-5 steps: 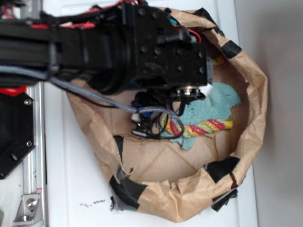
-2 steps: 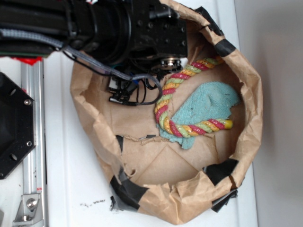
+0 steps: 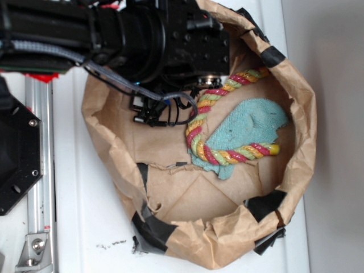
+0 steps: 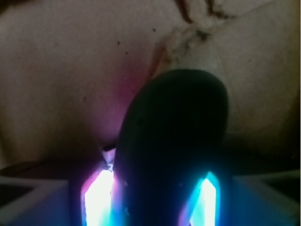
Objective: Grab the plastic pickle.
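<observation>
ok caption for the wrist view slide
Dark plastic pickle between the gripper jaws, over crumpled brown paper.

Dark pickle (image 4: pixel 174 146) btwn lit pincer (image 4: pixel 155 197) fingers, brown paper (image 4: pixel 61 70) behind.

Bright exterior; dim, blurred wrist view.

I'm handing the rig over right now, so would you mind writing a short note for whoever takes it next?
End effector: the wrist view shows the plastic pickle between its lit fingers; it looks gripped, though contact is not clear.
Things: in the exterior view the arm hides the pickle. The rope lies over the teal cloth inside the paper bag.
Done: the pickle appears grabbed.
Left: confirm the grip and lift clear.
</observation>
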Action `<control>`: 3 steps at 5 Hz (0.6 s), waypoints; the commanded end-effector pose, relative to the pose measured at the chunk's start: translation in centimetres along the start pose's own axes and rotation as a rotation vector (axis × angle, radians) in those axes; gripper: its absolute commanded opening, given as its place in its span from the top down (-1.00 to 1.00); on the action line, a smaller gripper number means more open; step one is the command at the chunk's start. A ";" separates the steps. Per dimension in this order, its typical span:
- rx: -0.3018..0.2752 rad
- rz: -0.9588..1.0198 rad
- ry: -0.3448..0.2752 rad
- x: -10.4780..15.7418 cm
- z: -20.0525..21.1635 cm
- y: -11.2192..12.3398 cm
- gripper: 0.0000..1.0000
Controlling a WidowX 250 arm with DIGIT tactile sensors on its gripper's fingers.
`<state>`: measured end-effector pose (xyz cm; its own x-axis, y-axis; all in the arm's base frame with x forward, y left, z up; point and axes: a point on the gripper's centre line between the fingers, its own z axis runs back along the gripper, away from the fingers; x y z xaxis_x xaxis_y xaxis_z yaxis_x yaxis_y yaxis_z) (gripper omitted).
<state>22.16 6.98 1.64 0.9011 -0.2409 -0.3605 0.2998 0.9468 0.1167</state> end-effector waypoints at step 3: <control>-0.019 0.259 -0.502 0.3 16.7 -4.5 1.00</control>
<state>26.81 -0.21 14.54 0.9953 -0.0507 0.0831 0.0404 0.9918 0.1215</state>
